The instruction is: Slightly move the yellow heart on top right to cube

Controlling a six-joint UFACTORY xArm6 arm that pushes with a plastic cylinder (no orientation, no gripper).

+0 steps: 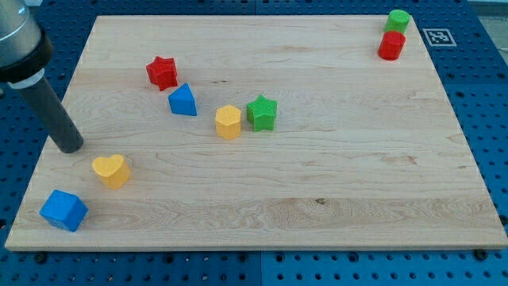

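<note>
Fingers are something our arm does not have: it ends in a straight dark rod, so nothing is grasped, and our tip (70, 145) rests on the wooden bench (317, 183) near the view's left edge. We see the yellow heart (111, 170) just below and to the right of the tip, close but not touching. Further toward the view's bottom left sits the blue cube (63, 210), near the heart yet apart from it.

Higher on the bench, a red star (162, 72) lies above a blue triangular block (182, 100), the two close together. Toward the middle, a yellow hexagonal block (228, 121) stands just beside a green star (261, 112), nearly touching. In the view's top right corner, a green cylinder (398, 21) sits directly above a red cylinder (391, 45), the pair touching or almost so, well apart from everything else.
</note>
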